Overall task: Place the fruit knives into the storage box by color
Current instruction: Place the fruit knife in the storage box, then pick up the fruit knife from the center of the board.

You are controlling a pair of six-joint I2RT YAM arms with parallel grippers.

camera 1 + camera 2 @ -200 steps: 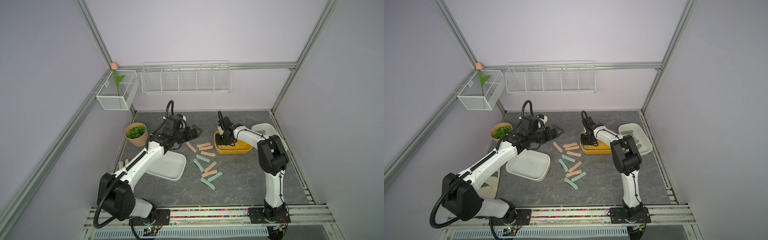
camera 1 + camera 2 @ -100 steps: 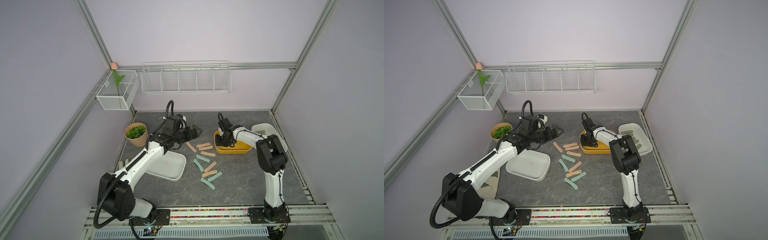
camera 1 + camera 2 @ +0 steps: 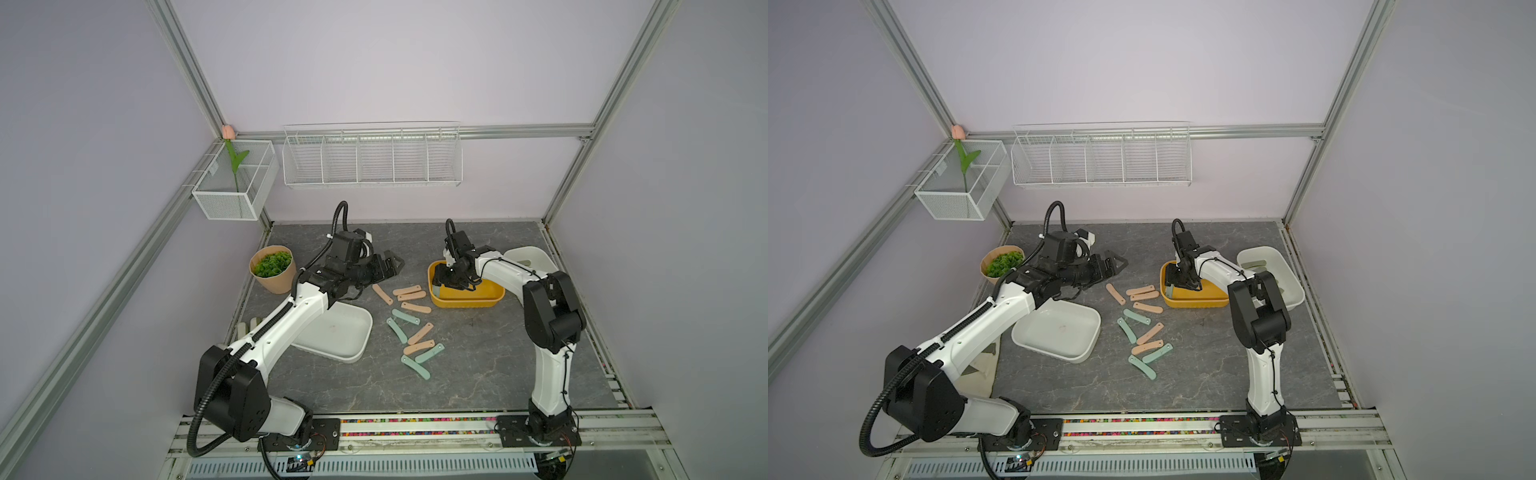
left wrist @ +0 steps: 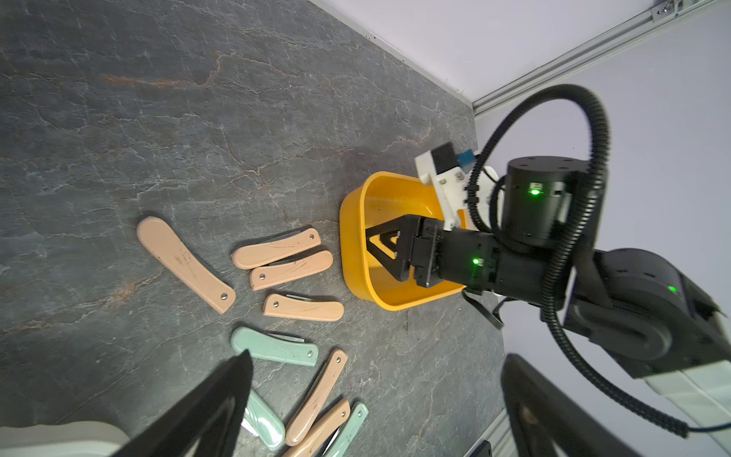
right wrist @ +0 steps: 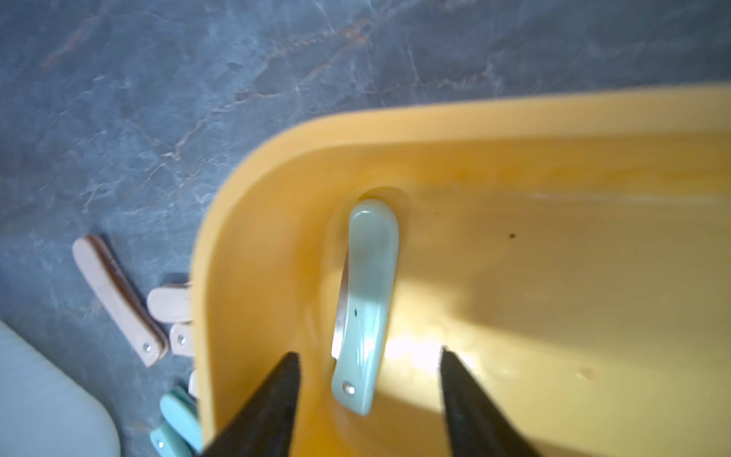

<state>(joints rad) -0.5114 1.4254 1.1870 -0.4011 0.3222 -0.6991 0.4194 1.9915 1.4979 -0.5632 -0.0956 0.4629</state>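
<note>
**Right arm.** The base sits on the front rail. The first link stands nearly upright, the elbow is folded high, and the white forearm reaches back and inward across the table. The wrist bends down and puts the right gripper (image 3: 448, 283) inside the near-centre end of the yellow storage box (image 3: 469, 302).

In the right wrist view the jaws of the right gripper (image 5: 368, 353) are spread. One mint knife (image 5: 368, 308) lies on the box floor between the two fingers (image 5: 273, 395). Neither finger touches it. Its far end is close to the box's end wall.

**Left arm.** The base sits on the front rail on the opposite side. The long white link slopes up and toward the table centre. The wrist is close to level. The left gripper (image 3: 392, 266) hangs above the bare table behind the loose knives and points toward the yellow storage box. In the left wrist view its jaws are spread wide and hold nothing.

**Fruit knives.** In both top views the rest lie flat on the table between the two arms:
- The peach knives (image 3: 409, 291) are just beside the yellow storage box.
- Further mint knives (image 3: 405, 317) are mixed with peach ones toward the front.
- Grey-green pieces (image 3: 1256, 262) lie in the far white box (image 3: 1293, 291).
- The near white box (image 3: 332, 332) is partly under the left arm.
</note>
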